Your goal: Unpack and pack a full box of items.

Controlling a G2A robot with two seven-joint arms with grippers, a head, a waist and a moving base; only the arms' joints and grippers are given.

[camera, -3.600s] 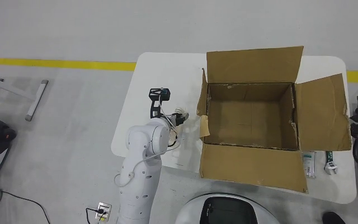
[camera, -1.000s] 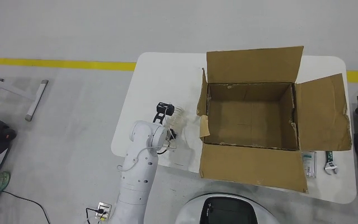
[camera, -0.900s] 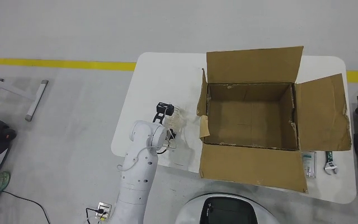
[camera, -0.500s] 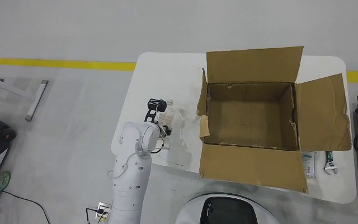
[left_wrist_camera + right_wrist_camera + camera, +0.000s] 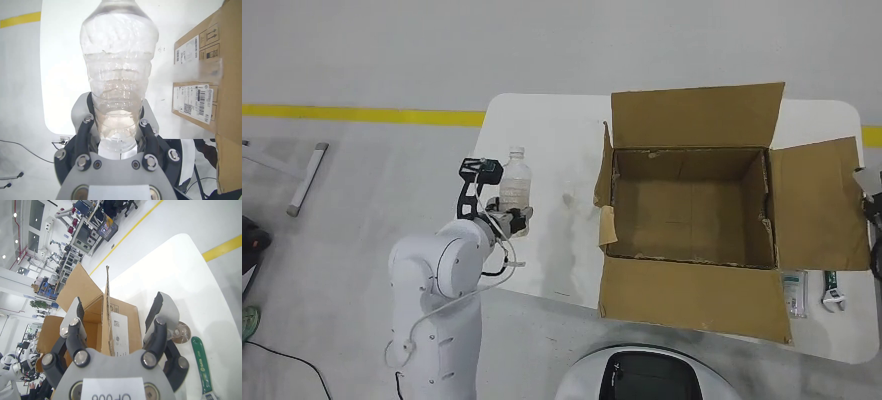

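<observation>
One white table (image 5: 542,130) carries one open cardboard box (image 5: 687,298), which fills most of its right half. Four flaps are folded out. The far one leans back, the right one spreads almost to the table's right edge, the near one hangs toward the near edge, and the short, torn left one stands beside the box's left wall. The box floor shows bare cardboard.

One clear plastic bottle (image 5: 515,180) is pinched at its base by the left gripper (image 5: 510,215), one finger (image 5: 88,121) pressed to each side. It sits over the table's left strip, close to the left edge and well apart from the box. A wide band of bare tabletop lies between them.

The right gripper (image 5: 120,304) is spread wide with nothing between its pads, over the table's right side by the box's right flap.

At the near right corner lie one green-handled wrench (image 5: 832,290) and one small packet (image 5: 794,293), just beside the near flap.
</observation>
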